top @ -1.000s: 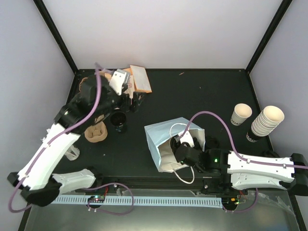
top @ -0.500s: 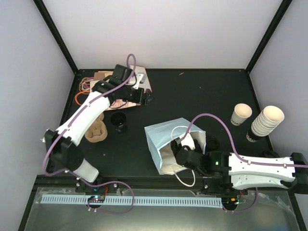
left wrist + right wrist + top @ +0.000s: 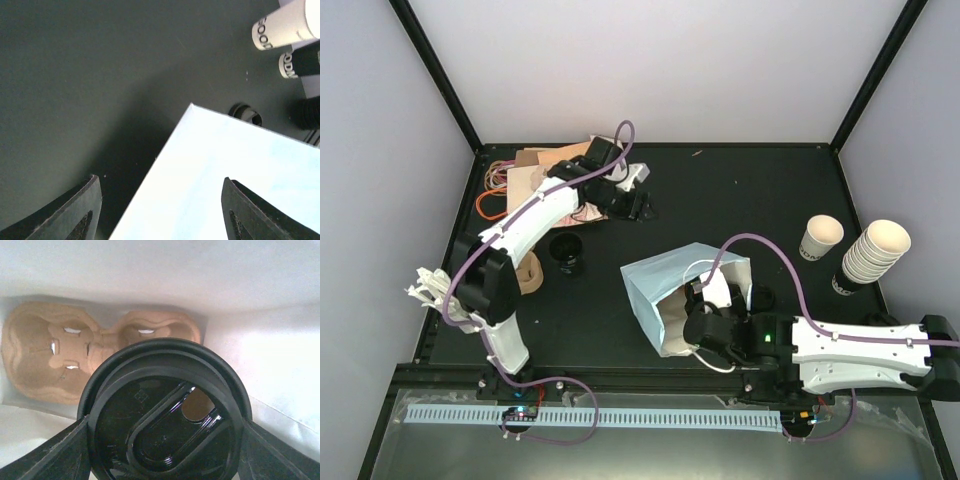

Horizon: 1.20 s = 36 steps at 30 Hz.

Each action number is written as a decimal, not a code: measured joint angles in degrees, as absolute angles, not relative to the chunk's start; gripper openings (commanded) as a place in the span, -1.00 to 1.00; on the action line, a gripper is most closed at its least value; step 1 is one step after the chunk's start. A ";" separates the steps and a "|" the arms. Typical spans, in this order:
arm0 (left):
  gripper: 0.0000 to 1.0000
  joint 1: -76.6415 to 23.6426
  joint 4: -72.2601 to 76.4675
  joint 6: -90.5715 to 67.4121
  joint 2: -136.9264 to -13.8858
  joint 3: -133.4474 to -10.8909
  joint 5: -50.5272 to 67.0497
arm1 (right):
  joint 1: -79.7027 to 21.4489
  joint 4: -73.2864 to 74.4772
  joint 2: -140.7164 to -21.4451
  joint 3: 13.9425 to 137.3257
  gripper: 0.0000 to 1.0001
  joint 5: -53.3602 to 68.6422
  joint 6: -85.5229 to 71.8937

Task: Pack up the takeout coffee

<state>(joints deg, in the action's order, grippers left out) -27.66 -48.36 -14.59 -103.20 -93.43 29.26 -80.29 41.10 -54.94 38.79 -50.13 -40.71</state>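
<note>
Nearest to the arm bases, the right pincer [image 3: 165, 452] reaches into the mouth of the pale blue-white paper bag [image 3: 655, 280]. It pinches the takeout coffee [image 3: 165, 405], a cup of which only the round glossy black plastic lid shows. One finger stands at each side of the lid's rim. The coffee hangs inside the bag, above the brown moulded pulp cup carrier [image 3: 45, 355] on the bag's floor.

I judge that the cup is light and its paper wall is soft, so a hard squeeze would dent it. The lid looks smooth and slippery and could pop off. The best hold is probably just at the rim, where the lid stiffens the paper. It should stay upright.

Farther away, another black-lidded cup [image 3: 567, 251] stands on the black worktop [image 3: 750, 190]. Beyond it the left pincer [image 3: 162, 212] hovers with its jaws spread and nothing between them.
</note>
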 measured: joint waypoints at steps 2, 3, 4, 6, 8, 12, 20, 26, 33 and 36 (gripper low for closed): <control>0.32 -27.86 -47.20 -14.61 -102.48 -91.26 30.15 | -80.29 39.92 -54.48 38.70 0.16 -50.96 -39.81; 0.31 -27.90 -46.61 -14.63 -102.00 -89.69 30.55 | -80.29 39.20 -54.22 38.61 0.16 -51.27 -39.27; 0.29 -27.90 -46.28 -14.66 -101.67 -88.05 31.05 | -80.29 38.46 -53.98 38.52 0.16 -51.57 -38.74; 0.27 -28.05 -45.41 -14.81 -101.56 -85.58 31.75 | -80.29 36.95 -53.56 38.20 0.16 -52.03 -37.71; 0.21 -28.36 -44.47 -15.20 -101.71 -83.53 32.29 | -80.27 35.97 -53.52 37.95 0.16 -52.16 -37.15; 0.16 -29.67 -42.04 -16.16 -102.74 -82.08 33.04 | -80.29 35.18 -53.67 37.56 0.16 -52.38 -36.80; 0.14 -30.89 -37.12 -18.31 -103.98 -79.85 33.04 | -80.29 34.81 -53.63 34.94 0.15 -52.10 -38.00; 0.13 -30.85 -34.26 -19.09 -105.21 -79.13 33.41 | -80.29 34.65 -53.01 33.56 0.15 -51.92 -38.35; 0.13 -30.85 -32.32 -19.57 -109.25 -78.81 33.82 | -80.29 33.58 -52.18 32.82 0.15 -51.94 -38.30; 0.13 -30.87 -30.57 -20.10 -108.99 -77.25 33.82 | -80.29 32.64 -51.35 32.05 0.15 -51.94 -38.13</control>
